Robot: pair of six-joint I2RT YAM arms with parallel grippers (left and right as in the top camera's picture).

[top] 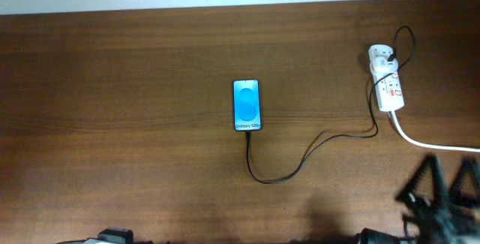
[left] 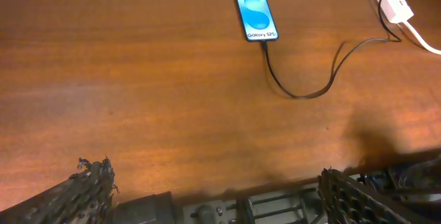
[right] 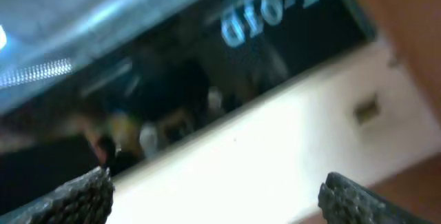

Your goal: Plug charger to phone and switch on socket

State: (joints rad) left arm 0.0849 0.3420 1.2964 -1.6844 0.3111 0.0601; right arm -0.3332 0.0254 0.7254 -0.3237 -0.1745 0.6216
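Here, charger (top: 270, 181) runs from bottom edge of phone (top: 247, 105) to socket (top: 388, 86) on tabletop (top: 112, 86) — left gripper (left: 220, 196) and right gripper (right: 217, 196) both spread wide, holding nothing.

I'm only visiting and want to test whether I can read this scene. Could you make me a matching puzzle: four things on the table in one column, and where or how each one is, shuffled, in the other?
Things:
1. phone
2. charger
3. socket
4. thick white cord

Descriptions:
A. white strip with red markings, at the right end of the table
B. thin and black, looping from the phone's lower edge towards the socket
C. runs off the picture's right edge
D. lies flat mid-table, screen bright blue

Pairs: 1-D, 2-B, 3-A, 4-C.
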